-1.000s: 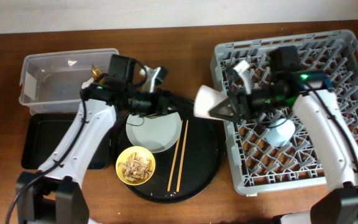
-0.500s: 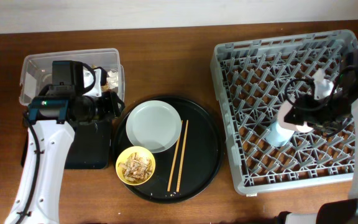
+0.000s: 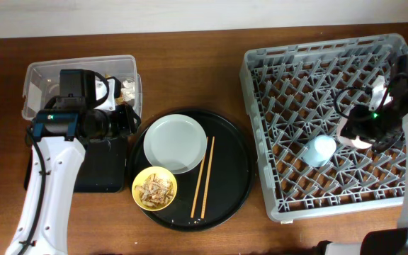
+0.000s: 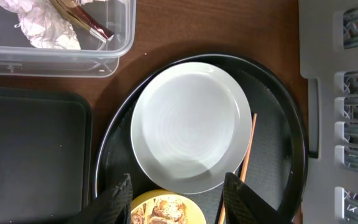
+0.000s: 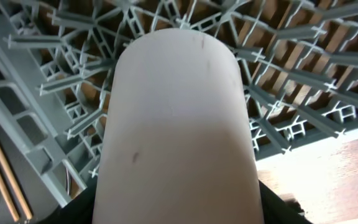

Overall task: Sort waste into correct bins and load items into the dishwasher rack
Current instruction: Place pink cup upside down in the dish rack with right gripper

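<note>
My left gripper is open and empty, hovering beside the clear tub, left of the small yellow bowl of beige food scraps and the pale grey plate on the round black tray. Wooden chopsticks lie right of the plate. Crumpled white tissue and the brown-gold wrapper lie in the clear tub. The flat black tray sits below the tub. My right gripper is shut on the pink cup over the right half of the grey dishwasher rack. The light blue cup stands in the rack.
The large round black tray lies between the bins and the rack. The rack's left wall stands close beside that tray. Brown tabletop shows behind the tray.
My left arm drew back left from over the plate to beside the tub. My right gripper carried the pink cup from the rack's left edge to over its right half.
</note>
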Controlling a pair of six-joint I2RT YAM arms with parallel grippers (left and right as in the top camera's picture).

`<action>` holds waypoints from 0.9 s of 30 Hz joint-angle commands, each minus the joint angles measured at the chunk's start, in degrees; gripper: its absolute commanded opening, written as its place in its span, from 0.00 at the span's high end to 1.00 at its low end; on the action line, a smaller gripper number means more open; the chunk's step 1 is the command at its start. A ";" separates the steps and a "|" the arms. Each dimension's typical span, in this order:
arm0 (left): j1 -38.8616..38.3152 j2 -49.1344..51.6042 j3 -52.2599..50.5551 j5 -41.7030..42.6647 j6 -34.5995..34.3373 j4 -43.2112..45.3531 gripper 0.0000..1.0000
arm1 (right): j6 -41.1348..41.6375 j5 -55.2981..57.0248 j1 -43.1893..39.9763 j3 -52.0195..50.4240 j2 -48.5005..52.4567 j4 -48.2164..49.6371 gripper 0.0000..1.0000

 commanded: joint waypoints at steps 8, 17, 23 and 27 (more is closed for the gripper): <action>0.28 -0.72 0.15 -0.76 0.90 -1.64 0.53 | 1.29 1.20 -0.15 11.82 12.33 -2.05 0.58; 0.28 -0.72 0.15 -0.76 0.90 -2.21 0.53 | 1.29 0.74 -0.15 12.04 21.68 0.70 0.58; 0.28 -0.72 0.15 -0.76 0.92 -2.19 0.53 | 1.29 0.72 -0.15 11.98 24.02 2.08 0.51; 0.28 -0.72 0.15 -0.76 0.92 -2.19 0.53 | 1.29 0.52 -0.15 11.47 25.09 2.01 0.27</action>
